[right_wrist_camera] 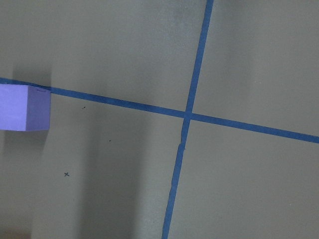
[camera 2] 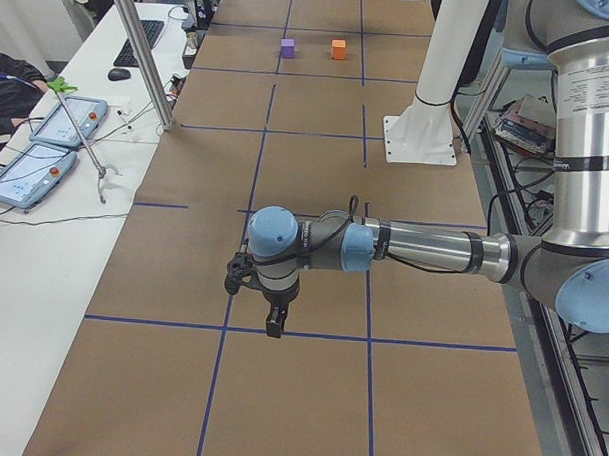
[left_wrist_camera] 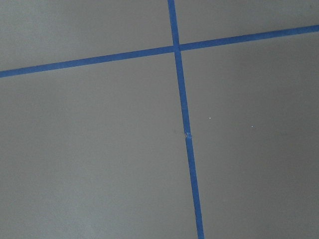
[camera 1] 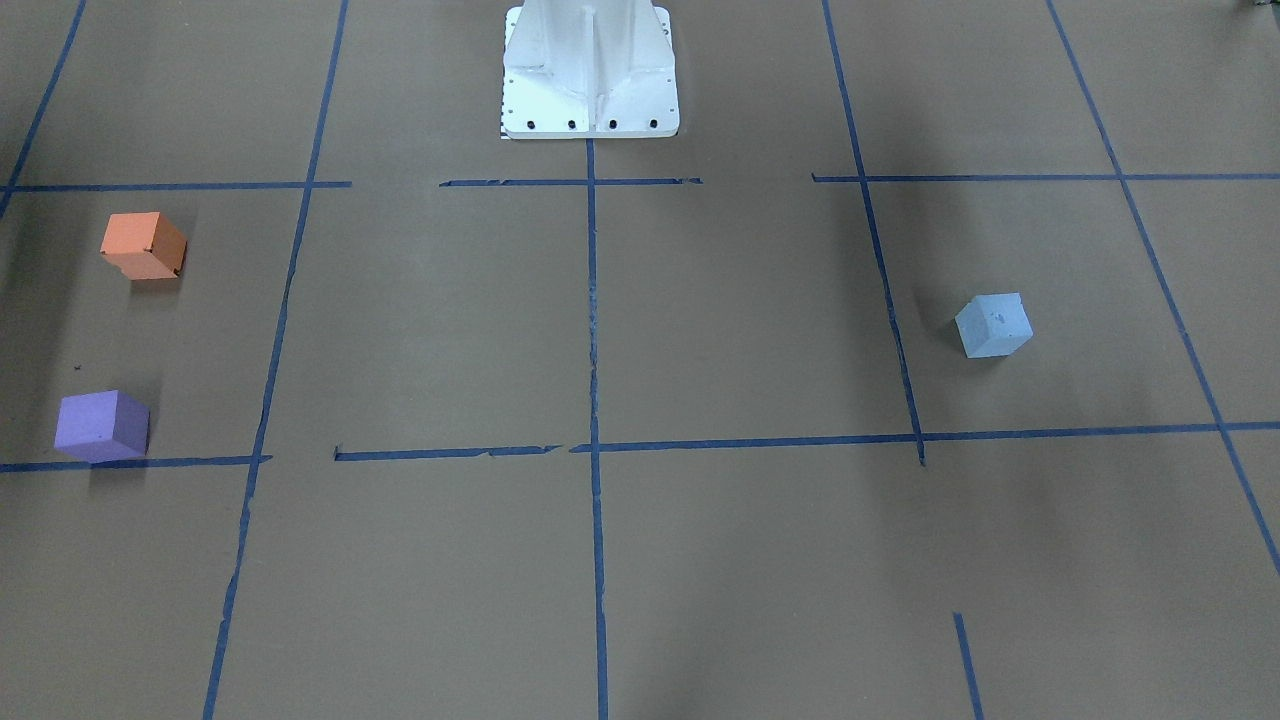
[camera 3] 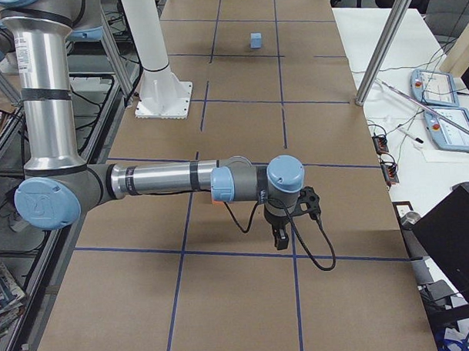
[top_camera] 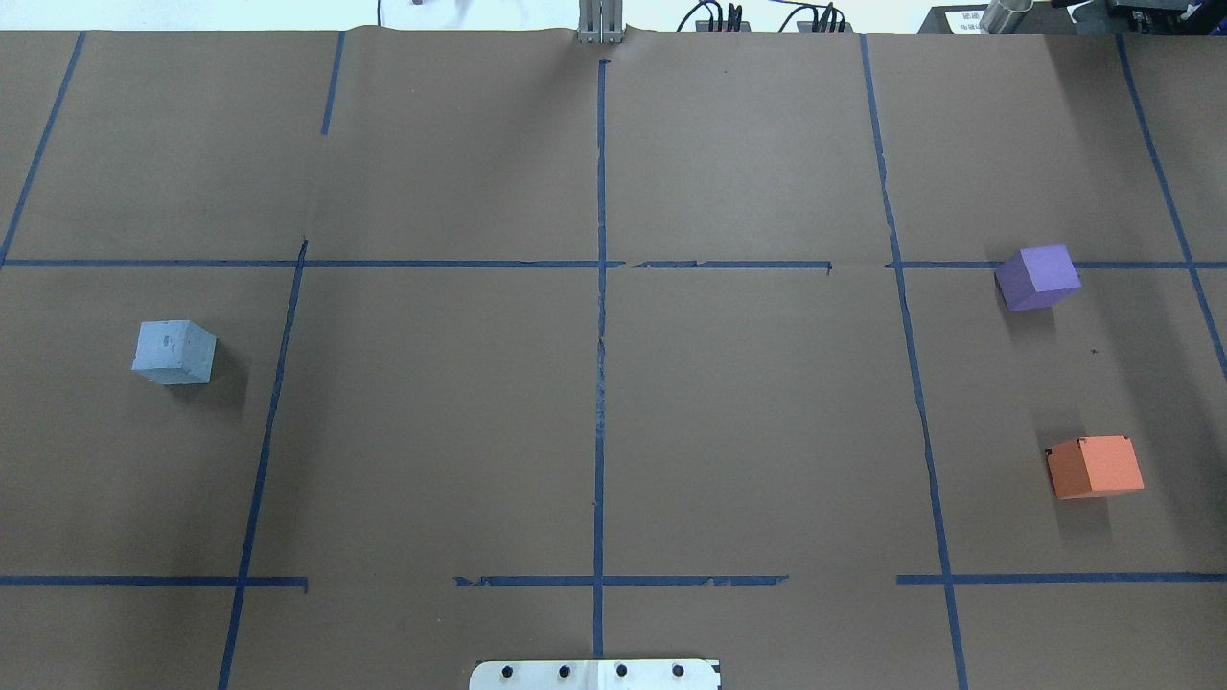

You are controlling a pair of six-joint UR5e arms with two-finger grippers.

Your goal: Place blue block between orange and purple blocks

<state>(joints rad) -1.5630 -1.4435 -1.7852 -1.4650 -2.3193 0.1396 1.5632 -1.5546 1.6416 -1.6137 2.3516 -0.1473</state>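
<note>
Table [top_camera: 431, 431], three separate blocks [top_camera: 173, 352] [top_camera: 1095, 467] [top_camera: 1037, 277]

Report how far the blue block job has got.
Done: nothing. The light blue foam cube sits alone on the robot's left side, far from the orange foam cube and purple foam cube. In hand: nothing; the left end effector hangs over bare brown paper. Left: grasp, carry, set it in their gap.

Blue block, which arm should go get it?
Left, probably. The blue block lies on the robot's left side; the purple block and orange block lie far off on its right.
</note>
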